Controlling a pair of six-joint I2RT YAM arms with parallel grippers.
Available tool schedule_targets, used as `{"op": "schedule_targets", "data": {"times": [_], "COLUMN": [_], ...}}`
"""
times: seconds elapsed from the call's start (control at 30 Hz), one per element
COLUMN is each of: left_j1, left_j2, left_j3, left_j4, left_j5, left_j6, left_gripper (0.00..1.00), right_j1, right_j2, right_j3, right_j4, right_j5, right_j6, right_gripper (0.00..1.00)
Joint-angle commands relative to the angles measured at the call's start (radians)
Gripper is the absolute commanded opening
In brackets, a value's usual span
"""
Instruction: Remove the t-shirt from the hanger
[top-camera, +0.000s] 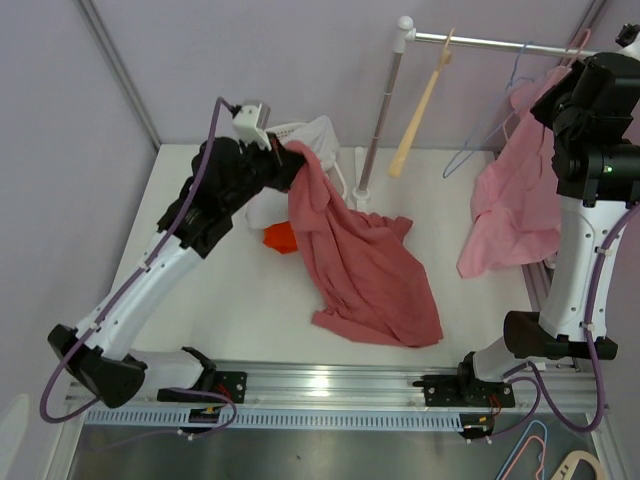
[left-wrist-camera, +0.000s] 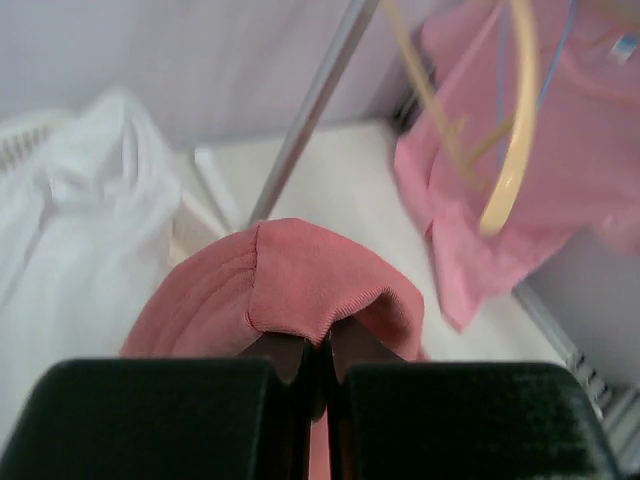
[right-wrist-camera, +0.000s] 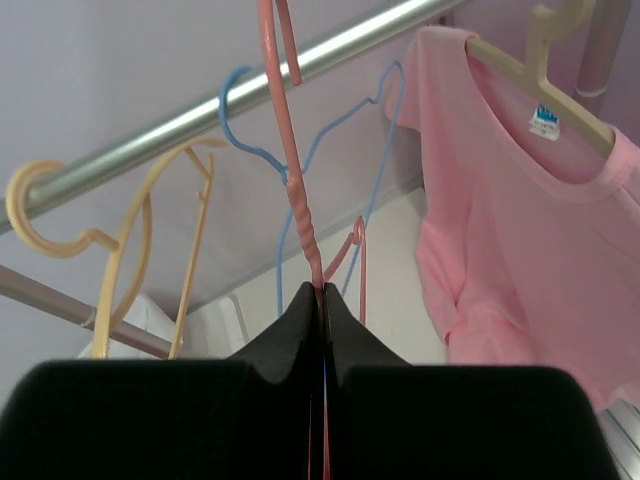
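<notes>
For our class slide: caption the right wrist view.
Right claw shut on a salmon wire hanger; pink t-shirt hangs beside.

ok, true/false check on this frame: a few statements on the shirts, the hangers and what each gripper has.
1. The left gripper is shut on the red t-shirt. True.
2. The red t-shirt is on a hanger. False: it drapes from the left gripper down onto the table.
3. The right gripper is shut on a pink wire hanger. True.
4. The pink t-shirt lies on the table. False: it hangs on a cream hanger on the rail.
</notes>
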Motion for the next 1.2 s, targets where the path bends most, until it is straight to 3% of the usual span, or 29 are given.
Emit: {"op": "schedule_targets", "data": {"times": [0.0,0.13,0.17,0.23,0.27,0.37,0.53,0.83,0.93,1.1,1.17], "left_j1": [0.030,0.099,0.114,0.162,0.180,0.265,0.378,0.415,0.414,0.395,0.385], "left_j2": [0.108,0.345,0.446,0.543,0.629,0.715,0.749,0.930,0.914,0.797,0.763], "left_j3": [0.188,0.488,0.698,0.828,1.014,1.150,1.081,1.076,0.890,0.562,0.513], "left_j4": [0.210,0.293,0.284,0.264,0.267,0.356,0.612,0.683,0.729,0.753,0.714], "left_j5": [-0.009,0.123,0.153,0.166,0.178,0.198,0.203,0.321,0.333,0.284,0.241], "left_j6": [0.084,0.058,0.049,0.029,0.017,-0.054,-0.124,-0.212,-0.255,-0.278,-0.276], "left_gripper": [0.01,0.01,0.01,0.01,0.01,0.01,0.01,0.00,0.01,0.01,0.01], "right_j1": [-0.006,-0.006,-0.007,-0.007,-0.007,-0.012,-0.030,-0.036,-0.036,-0.026,-0.021], "right_j2": [0.004,0.029,0.038,0.056,0.075,0.114,0.194,0.286,0.291,0.222,0.182], "right_j3": [0.019,-0.004,-0.003,-0.001,-0.001,0.005,0.058,0.085,0.076,-0.073,-0.128], "right_j4": [0.153,0.214,0.227,0.243,0.256,0.283,0.302,0.355,0.337,0.366,0.378], "right_j5": [-0.013,0.005,0.008,0.016,0.031,0.053,0.057,0.024,0.001,-0.019,-0.024], "right_j6": [-0.015,-0.035,-0.039,-0.058,-0.061,-0.081,-0.096,-0.088,-0.076,-0.067,-0.072], "right_gripper": [0.00,0.00,0.00,0.00,0.00,0.00,0.00,0.00,0.00,0.00,0.00]}}
